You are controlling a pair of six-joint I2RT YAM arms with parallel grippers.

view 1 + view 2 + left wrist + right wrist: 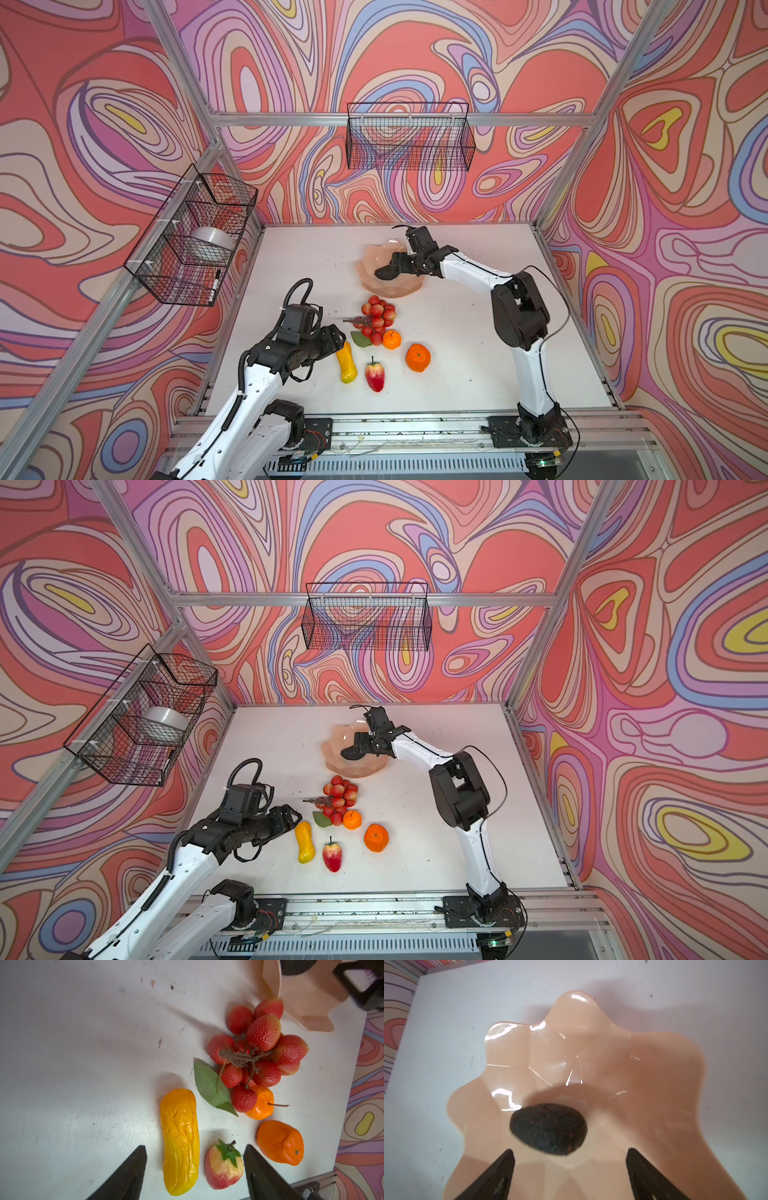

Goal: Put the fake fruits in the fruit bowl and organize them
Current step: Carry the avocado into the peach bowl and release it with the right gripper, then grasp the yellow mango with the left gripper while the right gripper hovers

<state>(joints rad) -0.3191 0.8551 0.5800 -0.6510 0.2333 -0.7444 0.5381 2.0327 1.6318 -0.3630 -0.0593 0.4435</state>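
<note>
Over bowl (654,1059), right gripper (570,1150), jaws wide, nothing held. Loose on bowl floor, avocado (548,1128), just ahead of the fingertips and clear of both. Bowl toward mid-back of table (465,324).

Low over near-left edge of the fruit cluster, left gripper (195,1147), jaws partly spread, gripping nothing; contact with fruit not clear. Framed between its fingers in the left wrist view, yellow fruit (179,1140) and red-yellow fruit (223,1165), side by side on table, not touching. In both top views, gripper at far end of yellow fruit.

Between bowl and the rest, bunch (378,318) on table, just beside bowl rim, contact unclear; leaf (360,338) pointing toward yellow fruit. Against bunch, small orange (391,339), touching. Near it but apart, big orange (417,357).

Tally: 1 fruit in bowl, 5 on table.

On walls, 2 wire baskets: left basket (195,245) with white bowl (212,243) inside, back basket (409,137).
</note>
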